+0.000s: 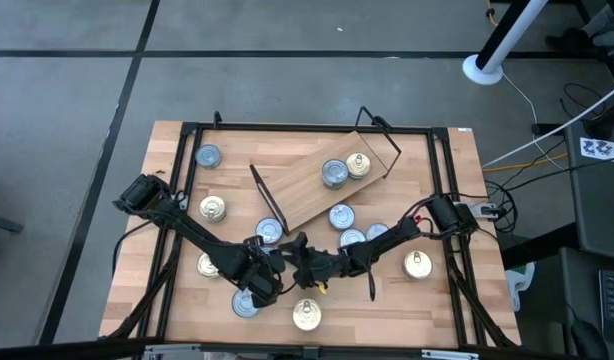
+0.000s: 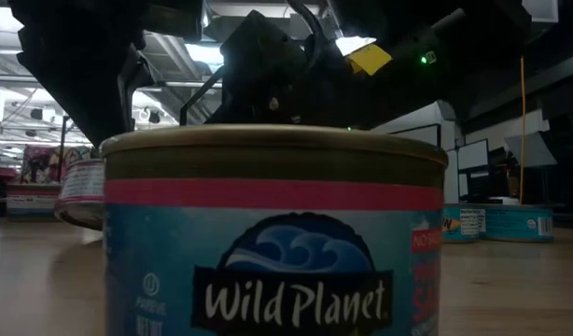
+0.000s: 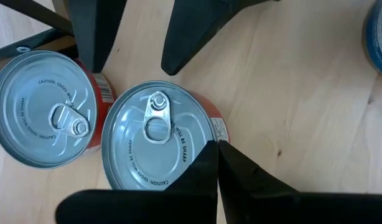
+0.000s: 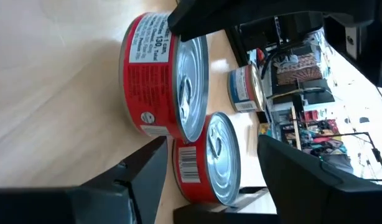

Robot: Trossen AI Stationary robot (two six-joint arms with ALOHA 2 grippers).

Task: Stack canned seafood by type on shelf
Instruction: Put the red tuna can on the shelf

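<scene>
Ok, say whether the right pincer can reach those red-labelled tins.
Probably yes: the right pincer is open with one red-labelled tin in its gap; the shut left pincer over the other tin crowds it.

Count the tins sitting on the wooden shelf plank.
2. A silvery-topped tin and a gold-topped tin sit side by side near the right end of the shelf. Nothing covers the plank, so none should be hidden.

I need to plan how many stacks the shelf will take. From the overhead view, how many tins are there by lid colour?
Silver-topped tins: 7
Gold-topped tins: 5
Total: 12 in sight from above. The arms could hide more.
</scene>
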